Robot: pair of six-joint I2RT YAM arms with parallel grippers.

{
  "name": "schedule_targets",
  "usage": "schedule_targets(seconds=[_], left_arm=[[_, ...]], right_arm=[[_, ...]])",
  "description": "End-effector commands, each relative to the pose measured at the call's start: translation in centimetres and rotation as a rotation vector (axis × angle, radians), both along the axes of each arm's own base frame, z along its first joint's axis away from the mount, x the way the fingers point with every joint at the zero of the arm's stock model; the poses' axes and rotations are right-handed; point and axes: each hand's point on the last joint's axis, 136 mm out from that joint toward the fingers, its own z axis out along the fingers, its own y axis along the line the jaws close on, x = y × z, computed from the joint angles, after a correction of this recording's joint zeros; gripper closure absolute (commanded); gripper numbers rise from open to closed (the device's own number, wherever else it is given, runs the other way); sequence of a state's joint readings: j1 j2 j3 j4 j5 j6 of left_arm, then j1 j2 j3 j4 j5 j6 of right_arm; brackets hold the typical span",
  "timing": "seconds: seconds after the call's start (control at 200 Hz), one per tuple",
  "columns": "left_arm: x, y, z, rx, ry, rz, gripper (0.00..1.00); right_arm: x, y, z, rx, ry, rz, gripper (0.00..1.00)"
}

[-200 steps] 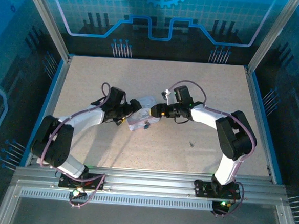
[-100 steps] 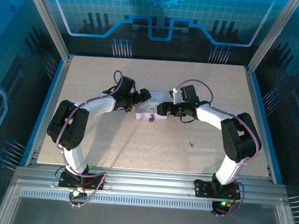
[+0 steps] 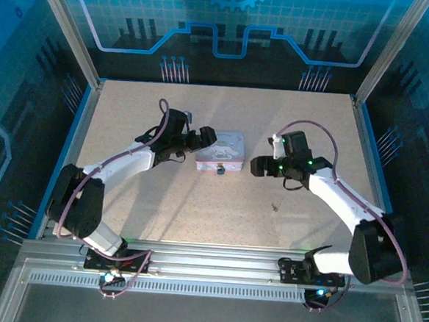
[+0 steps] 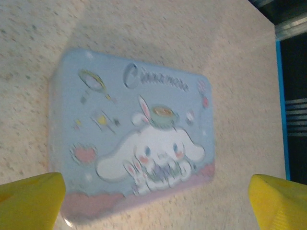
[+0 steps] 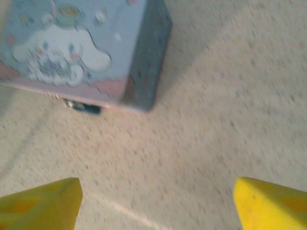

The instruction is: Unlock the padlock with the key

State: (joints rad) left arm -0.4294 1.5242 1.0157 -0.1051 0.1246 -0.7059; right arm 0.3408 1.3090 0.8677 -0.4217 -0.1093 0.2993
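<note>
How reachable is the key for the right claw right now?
Probably yes. The key lies alone on the bare table, on the near side of the right claw, which is open and empty. Nothing stands between them.

Illumination overhead, even and fairly bright on the tabletop, blue cast from the enclosure walls, soft faint shadows beside the arms; wrist views dimmer, tin soft in the left, motion-smeared in the right, yellow fingertips blurred at lower corners.

Speckled beige tabletop — blue-rimmed, aluminium-framed — between blue circuit-patterned walls, grooved metal rail in front
</note>
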Motion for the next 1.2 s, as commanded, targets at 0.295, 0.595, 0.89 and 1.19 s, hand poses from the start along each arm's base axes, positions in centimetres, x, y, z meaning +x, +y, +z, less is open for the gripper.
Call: schedule_targets(seconds=[0.295,0.595,0.89,1.19], left_arm=[[-7.9,-2.8,-1.9,0.05,0.034,-0.126,0.01],[-8.0,-3.2,-2.1,0.032,0.028,-0.135,0.01],[-8.0,-3.3,-2.4,0.023,0.034,-0.133,0.01],[-8.0,-3.5,-2.6,0.015,0.039,-0.139,0.01]], right_arm=[[-10.0,-5.2,-7.4,-0.208,0.348,-0.127,0.35],[-10.3,-4.9,-8.3,-0.264,0.376,-0.123,0.47],[-9.7,-4.7,-8.8,-0.272,0.369,-0.147,0.5],[-9.3,-4.1,-9.9,-0.276,0.393,-0.143,0.56]])
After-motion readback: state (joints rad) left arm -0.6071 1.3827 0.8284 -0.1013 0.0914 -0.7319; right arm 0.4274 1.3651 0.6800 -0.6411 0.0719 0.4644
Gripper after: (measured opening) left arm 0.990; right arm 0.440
